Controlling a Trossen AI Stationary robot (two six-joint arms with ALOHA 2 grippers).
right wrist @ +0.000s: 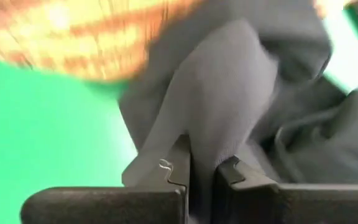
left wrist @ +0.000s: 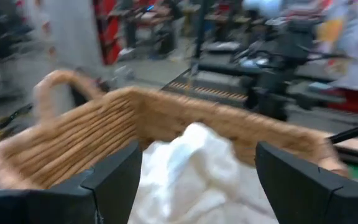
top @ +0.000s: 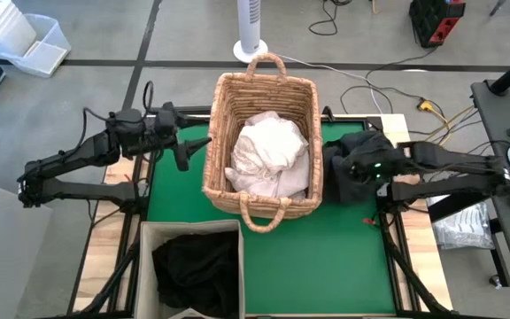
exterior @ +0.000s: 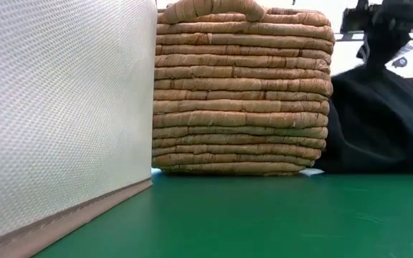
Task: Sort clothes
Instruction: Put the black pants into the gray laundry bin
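Counting three garments [top: 268, 155], one basket [top: 224, 97]

Tan woven basket [top: 301, 106] holding white clothes [top: 268, 152]; black garment [top: 352, 168] on green bench [top: 326, 257]; beige bin [top: 145, 266] containing black clothes [top: 197, 270].

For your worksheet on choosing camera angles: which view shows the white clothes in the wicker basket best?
The high view: it looks straight down on the whole white clothes pile inside the wicker basket. The left wrist view shows only part of it over the rim, blurred. In the low view the basket wall hides it; the right wrist view misses it.
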